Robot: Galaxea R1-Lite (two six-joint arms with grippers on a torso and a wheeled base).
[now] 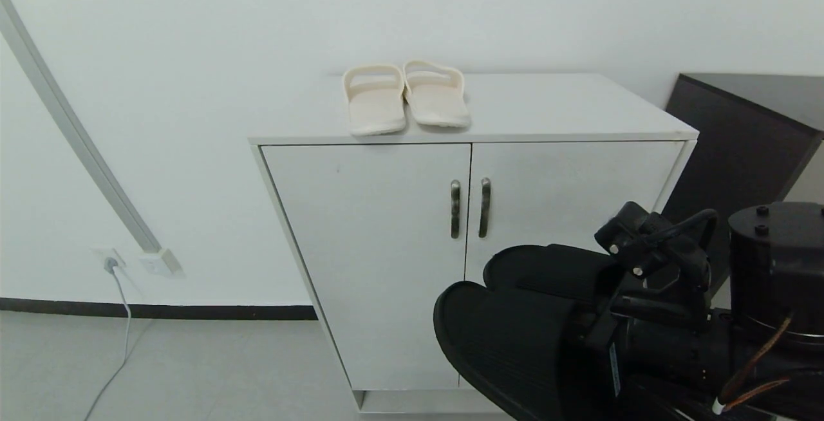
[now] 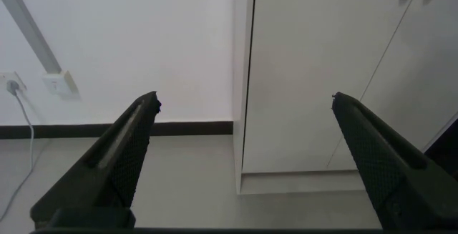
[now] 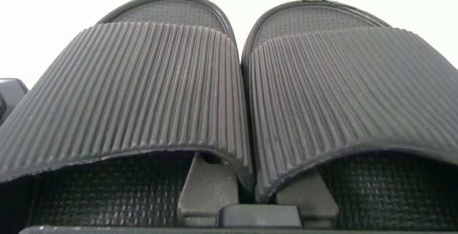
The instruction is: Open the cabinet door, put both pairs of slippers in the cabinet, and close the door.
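Black ribbed rubber slippers [image 1: 515, 337] clamped in right gripper [image 3: 254, 191] (awaiting stowage); left gripper [image 2: 245, 99] spread empty, free for shut white cabinet door [image 1: 367, 247]

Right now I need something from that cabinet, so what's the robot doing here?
The right gripper holds the black slippers in front of the cabinet, low by its right side. Both doors are shut. The cream slippers sit on top of the cabinet, untouched. The left gripper is open and empty, low near the cabinet's left side.
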